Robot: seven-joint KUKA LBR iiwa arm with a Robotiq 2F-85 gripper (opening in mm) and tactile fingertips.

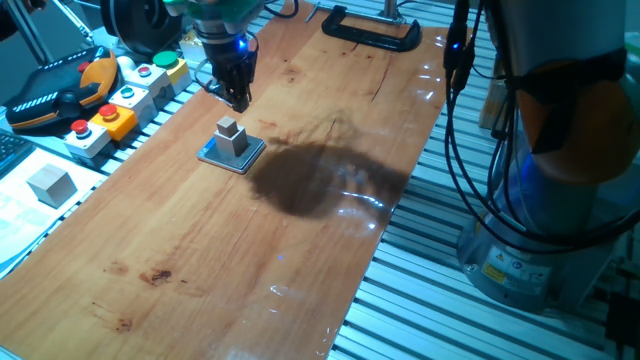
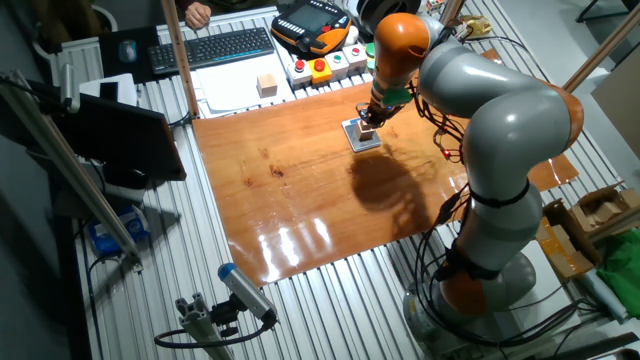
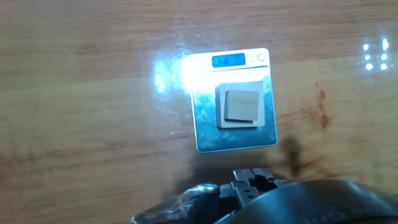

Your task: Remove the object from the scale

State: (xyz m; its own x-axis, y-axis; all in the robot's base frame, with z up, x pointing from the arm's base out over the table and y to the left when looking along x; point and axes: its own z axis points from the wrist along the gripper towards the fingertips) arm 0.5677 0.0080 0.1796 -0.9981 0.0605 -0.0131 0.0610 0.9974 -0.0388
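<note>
One fixed view: gripper hovers above board, at 12 o'clock of scale; fingers look pressed together, holding nothing. Grey cube sits centred on scale. Button boxes at 10 o'clock of scale.

Other fixed view: cube on scale, gripper close above.

Hand view: cube on scale, blue display lit at 12 o'clock edge.

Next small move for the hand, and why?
Probably shift the hand sideways until it is centred over the cube, then descend. The cube sits on the scale untouched, and in the hand view it lies off-centre, so dropping now would likely miss it.
</note>
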